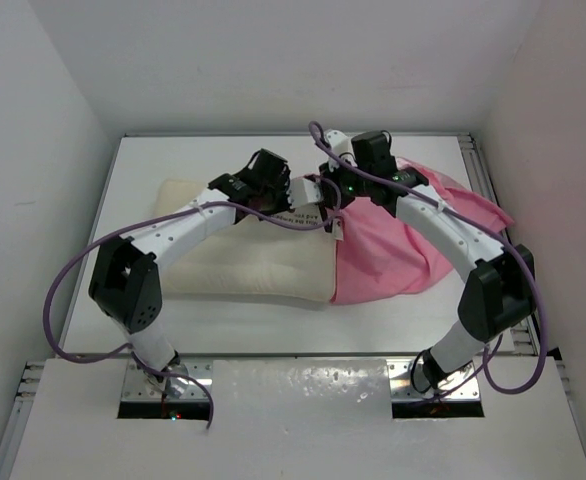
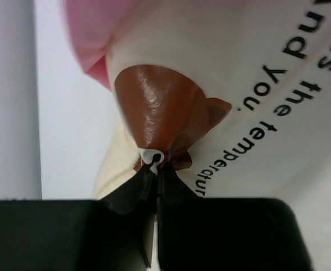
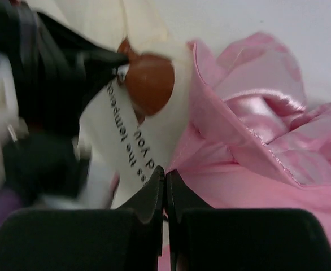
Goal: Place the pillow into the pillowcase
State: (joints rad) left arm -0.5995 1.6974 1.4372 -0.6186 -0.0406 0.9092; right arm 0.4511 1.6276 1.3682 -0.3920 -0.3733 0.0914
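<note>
The cream pillow (image 1: 243,262) lies left of centre, its right end meeting the pink satin pillowcase (image 1: 398,245). My left gripper (image 1: 311,197) is shut on a pinch of the pillow (image 2: 250,73), right at its brown bear mark (image 2: 160,107), and the cloth bunches up from the fingertips. My right gripper (image 3: 165,171) is shut where the pillow's printed corner (image 3: 154,135) meets the pillowcase (image 3: 250,169), seemingly on the pink edge. In the top view it (image 1: 336,207) sits close beside the left one. The left gripper (image 3: 106,59) shows blurred in the right wrist view.
White walls (image 1: 43,150) enclose the white table (image 1: 173,160) on three sides. Metal rails (image 1: 483,175) run along the right and back edges. Purple cables (image 1: 73,270) loop off both arms. The pillowcase's far end is crumpled toward the back right.
</note>
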